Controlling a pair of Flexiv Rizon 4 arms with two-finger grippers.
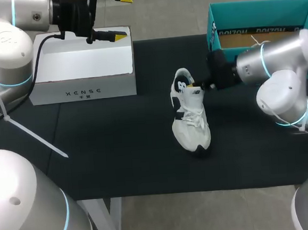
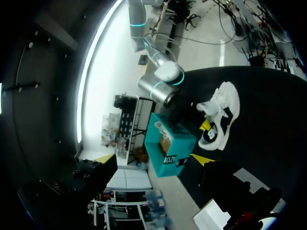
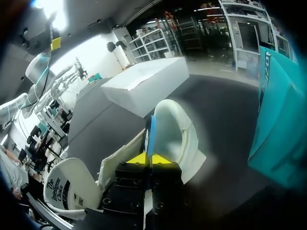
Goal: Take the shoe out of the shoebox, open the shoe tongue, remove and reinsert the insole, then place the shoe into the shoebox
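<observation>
1. One step looks done: the shoe (image 1: 189,117) is out of the shoebox (image 1: 257,8). It stands upright near the middle of the desk (image 1: 120,155), toe toward the near edge and heel toward the far edge.
2. The shoebox sits open at the far right, apart from the shoe, and the part of its inside that shows holds no shoe.
3. The right end effector (image 3: 151,159) comes in from the right at the heel end of the shoe. It is clenched on a thin edge at the shoe's opening. Whether that edge is the tongue, the collar or the insole cannot be told.
4. The left end effector (image 1: 122,17) hangs at the far left above a white box (image 1: 81,67), released, with its fingers wide apart and nothing between them.
5. By this reading the task is in its middle part, with work at the shoe's opening in hand. The pictures do not show whether the insole has been out and back. Putting the shoe back into the shoebox is clearly left to do.
</observation>
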